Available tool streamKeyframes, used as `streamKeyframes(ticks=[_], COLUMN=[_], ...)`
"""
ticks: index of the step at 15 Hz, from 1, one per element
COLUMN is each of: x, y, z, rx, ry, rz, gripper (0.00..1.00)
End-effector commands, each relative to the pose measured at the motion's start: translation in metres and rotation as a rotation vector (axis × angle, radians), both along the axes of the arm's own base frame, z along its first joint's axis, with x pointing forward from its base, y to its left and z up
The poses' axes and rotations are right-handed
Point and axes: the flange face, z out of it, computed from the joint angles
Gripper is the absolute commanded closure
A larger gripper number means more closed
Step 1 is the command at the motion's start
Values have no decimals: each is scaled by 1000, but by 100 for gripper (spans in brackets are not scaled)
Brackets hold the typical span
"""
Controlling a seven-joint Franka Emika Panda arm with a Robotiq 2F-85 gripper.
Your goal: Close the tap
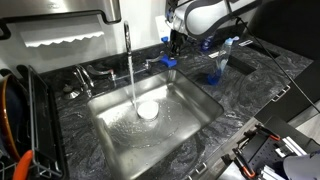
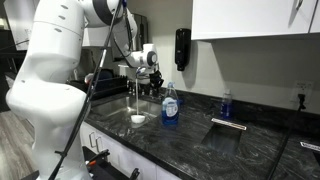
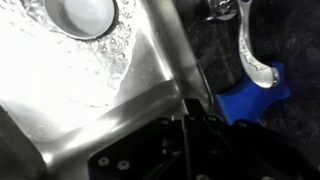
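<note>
The tap (image 1: 128, 38) is a tall chrome spout at the back of the steel sink (image 1: 195, 108). Water runs from it down onto the white bowl (image 1: 147, 110). Its chrome lever handle with the bright blue object beneath it (image 1: 170, 62) lies on the counter edge to the right of the spout. My gripper (image 1: 176, 46) hangs just above the blue object and looks shut and empty. In the wrist view the blue object (image 3: 258, 97) sits just right of my fingertips (image 3: 186, 112), with no clear contact. In an exterior view my gripper (image 2: 149, 66) hovers behind the sink.
A clear bottle with a blue base (image 1: 216, 70) stands right of the handle and also shows in an exterior view (image 2: 170, 104). Short plain chrome fittings (image 1: 85, 78) sit left of the spout. A dish rack (image 1: 22, 130) stands at the left. The counter is dark marble.
</note>
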Motion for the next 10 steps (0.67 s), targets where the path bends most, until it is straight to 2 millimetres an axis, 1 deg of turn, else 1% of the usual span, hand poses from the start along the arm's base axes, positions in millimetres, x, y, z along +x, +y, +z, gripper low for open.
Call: streamKeyframes(ticks=[1,3,4,5,10], x=[12,12,11,9,9], y=[0,3,6,1,5], z=[5,8,6,11,11], rx=[-55,-75,-74,-65,-76], ry=[-123,-156,-145,-129,-131], rz=[105,168,200,141,183], gripper=[100,100,100,99,99])
